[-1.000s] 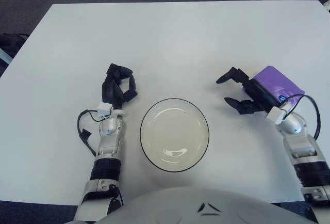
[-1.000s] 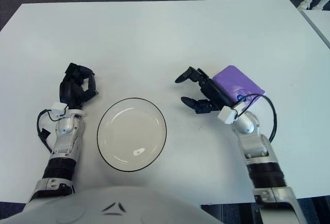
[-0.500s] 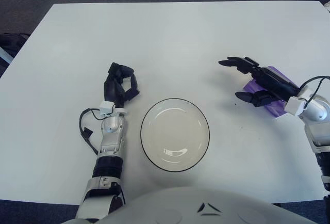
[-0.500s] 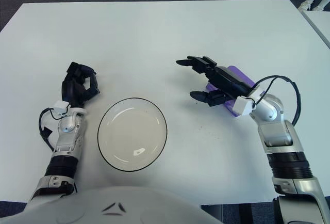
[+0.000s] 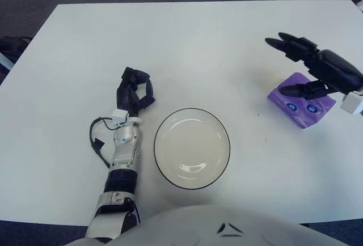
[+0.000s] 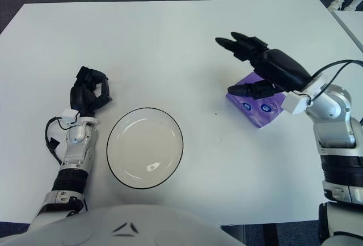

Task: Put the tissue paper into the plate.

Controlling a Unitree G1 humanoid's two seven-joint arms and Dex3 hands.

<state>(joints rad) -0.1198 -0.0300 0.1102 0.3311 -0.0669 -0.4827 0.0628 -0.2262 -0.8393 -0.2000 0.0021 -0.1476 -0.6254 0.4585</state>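
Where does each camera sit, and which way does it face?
Left eye view: on the head, looking down at the white table; left hand curled, its forearm showing too.
Right eye view: beside it, same aim; right hand open above the purple tissue pack.
Both share the plate, pack and both hands.

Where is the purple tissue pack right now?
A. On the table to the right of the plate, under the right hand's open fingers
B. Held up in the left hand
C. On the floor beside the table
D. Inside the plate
A: the purple tissue pack lies on the table right of the plate, with the right hand spread above it, not gripping it.
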